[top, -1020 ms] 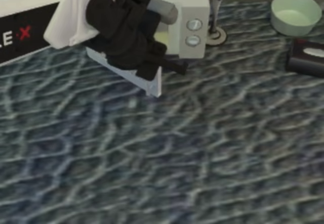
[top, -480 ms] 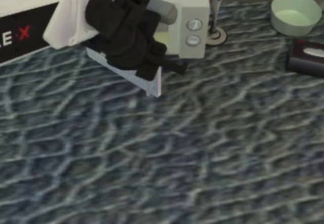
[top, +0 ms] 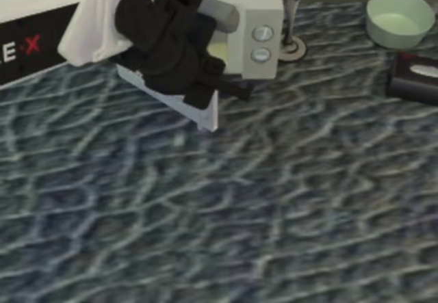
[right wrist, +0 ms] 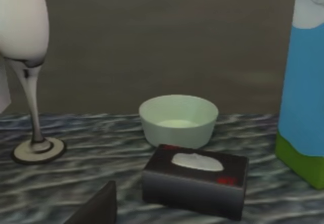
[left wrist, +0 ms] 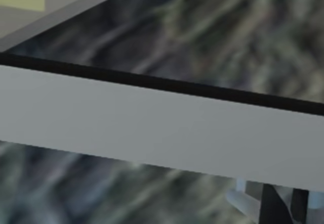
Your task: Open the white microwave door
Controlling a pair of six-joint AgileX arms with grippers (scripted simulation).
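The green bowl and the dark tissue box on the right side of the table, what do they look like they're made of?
The bowl looks like glazed ceramic or smooth plastic: an even pale green with thick, rounded walls and a soft sheen; which of the two is open. The tissue box looks like printed cardboard: flat dark faces, crisp edges, red marks, and a white tissue showing through the oval opening on top.

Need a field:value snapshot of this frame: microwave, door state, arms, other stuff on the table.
microwave: boxy white microwave with two round silver knobs, at the table's far edge
door: white microwave door swung open towards the left
left gripper: left gripper at the door's free edge; grip not visible
right arm: not seen in the top view
others: pale green bowl, dark tissue box, white goblet, blue-and-green carton
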